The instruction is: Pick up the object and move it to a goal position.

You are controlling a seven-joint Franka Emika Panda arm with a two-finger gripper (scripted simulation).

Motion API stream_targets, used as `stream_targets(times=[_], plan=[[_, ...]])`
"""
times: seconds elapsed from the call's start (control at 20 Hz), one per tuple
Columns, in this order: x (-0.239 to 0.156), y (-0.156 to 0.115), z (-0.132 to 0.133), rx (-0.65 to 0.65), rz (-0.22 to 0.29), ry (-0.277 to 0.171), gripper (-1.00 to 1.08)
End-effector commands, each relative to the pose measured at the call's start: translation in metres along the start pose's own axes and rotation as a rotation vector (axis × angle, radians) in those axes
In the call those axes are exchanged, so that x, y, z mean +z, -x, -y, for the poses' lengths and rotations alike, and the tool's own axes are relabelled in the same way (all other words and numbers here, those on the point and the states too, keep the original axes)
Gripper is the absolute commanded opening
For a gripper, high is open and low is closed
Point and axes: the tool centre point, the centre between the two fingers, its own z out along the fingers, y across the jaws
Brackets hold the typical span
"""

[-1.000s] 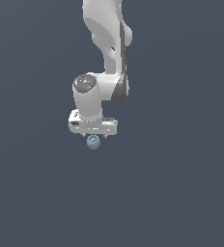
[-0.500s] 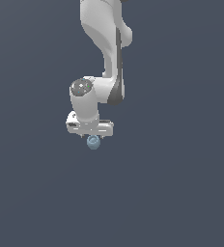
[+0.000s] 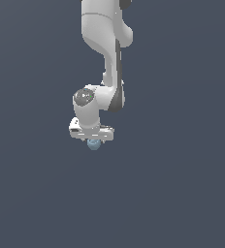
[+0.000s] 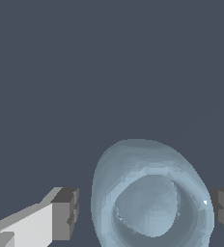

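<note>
The object (image 3: 93, 145) is a small pale blue-grey rounded lump on the dark floor, peeking out just under the white hand in the exterior view. In the wrist view the object (image 4: 150, 198) fills the lower middle, its dimpled top facing the camera. My gripper (image 3: 93, 141) hangs straight down over it, open, with one finger on each side. One dark fingertip (image 4: 65, 214) stands a small gap away from the lump; the other fingertip (image 4: 223, 210) sits right at its opposite edge.
The white arm (image 3: 107, 53) rises from the hand to the top of the exterior view. Around the lump there is only flat, dark grey-blue floor (image 3: 182, 193).
The hand has sunk a little lower over the lump, which has stayed where it was. More of the lump is now hidden under the hand.
</note>
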Motion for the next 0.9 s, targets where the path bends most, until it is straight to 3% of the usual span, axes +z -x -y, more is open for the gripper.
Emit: stream_targets(times=[0.0, 0.2, 0.25, 0.85], plan=[[0.0086, -0.0003, -0.0001, 0.0, -0.001, 0.0, 1.0], [0.0128, -0.001, -0.0002, 0.0, -0.001, 0.0, 1.0], [0.0128, -0.001, -0.0002, 0.0, -0.001, 0.0, -1.0], [0.0107, -0.0014, -0.0001, 0.0, -0.002, 0.0, -1.0]])
